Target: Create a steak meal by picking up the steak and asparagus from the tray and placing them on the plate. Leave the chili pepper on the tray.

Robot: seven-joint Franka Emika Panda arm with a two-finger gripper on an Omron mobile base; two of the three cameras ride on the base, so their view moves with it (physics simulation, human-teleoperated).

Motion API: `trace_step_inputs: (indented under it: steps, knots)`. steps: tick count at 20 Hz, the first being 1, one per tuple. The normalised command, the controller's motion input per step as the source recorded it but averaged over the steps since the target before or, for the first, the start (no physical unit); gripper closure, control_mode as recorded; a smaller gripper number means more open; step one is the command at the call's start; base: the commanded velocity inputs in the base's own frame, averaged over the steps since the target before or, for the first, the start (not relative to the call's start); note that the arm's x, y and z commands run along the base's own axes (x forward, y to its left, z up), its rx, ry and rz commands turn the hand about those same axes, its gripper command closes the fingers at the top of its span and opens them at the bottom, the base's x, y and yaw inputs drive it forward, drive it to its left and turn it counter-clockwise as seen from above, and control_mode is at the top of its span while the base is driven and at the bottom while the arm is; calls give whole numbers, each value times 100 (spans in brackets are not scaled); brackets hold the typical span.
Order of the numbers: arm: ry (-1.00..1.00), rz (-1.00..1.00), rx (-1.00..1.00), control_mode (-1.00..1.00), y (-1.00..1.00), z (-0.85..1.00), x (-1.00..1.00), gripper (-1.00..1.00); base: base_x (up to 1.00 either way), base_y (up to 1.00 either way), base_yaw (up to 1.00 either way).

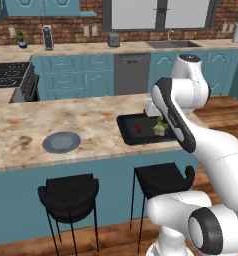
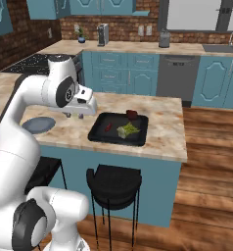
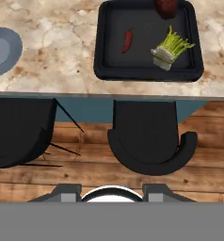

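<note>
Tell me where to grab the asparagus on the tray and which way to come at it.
Come straight down from above. The asparagus lies flat in the black tray, apart from the chili pepper and the steak, so there is room beside it. Grip across the bundle near its middle, fingers closing on the two long sides, probably nearer the pale cut end, where the stalks look packed tightest.

You have 1 flat black rectangular tray with a raised rim (image 3: 100, 47) on the marbled stone counter. On it, count 1 slim bright red chili pepper (image 3: 127, 40), 1 bundle of light green asparagus stalks (image 3: 171, 47) and 1 dark red-brown steak lump (image 3: 166, 7), cut off by the hand view's upper edge. You have 1 round grey-blue plate (image 1: 61, 142) on the counter, and 2 black bar stools (image 3: 151, 141) below it.
</note>
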Motion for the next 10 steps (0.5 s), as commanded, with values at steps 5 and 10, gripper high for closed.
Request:
trace_step_inputs:
  steps: [5, 10]
  knots:
    - [0, 0, 0, -100, -3, -2, 15, -100, 0, 0, 0]
    - [0, 0, 1, -100, -27, -30, 18, -100, 0, 0, 0]
